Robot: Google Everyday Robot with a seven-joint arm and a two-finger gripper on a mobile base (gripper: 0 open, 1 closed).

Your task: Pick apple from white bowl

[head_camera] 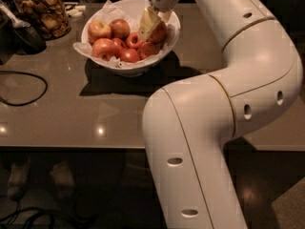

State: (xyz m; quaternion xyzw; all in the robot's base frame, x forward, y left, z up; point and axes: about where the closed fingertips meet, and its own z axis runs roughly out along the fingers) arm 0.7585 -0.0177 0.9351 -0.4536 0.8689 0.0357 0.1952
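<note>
The white bowl [174, 23], lined with crumpled white paper, stands at the back of the grey table and holds several apples. My gripper [149, 24] reaches down into the bowl's right side. It is against an apple [160, 33] with orange-red skin at the right rim, partly hidden behind the gripper. I cannot tell whether the gripper holds it. A paler red-and-yellow apple [98, 30] lies at the bowl's left, with redder apples [105, 48] in front.
A glass jar of brown snacks [44, 14] stands at the back left beside a dark object [19, 35]. A black cable [26, 87] loops on the table's left. My large white arm [228, 104] covers the right side, over the table's front edge [71, 148].
</note>
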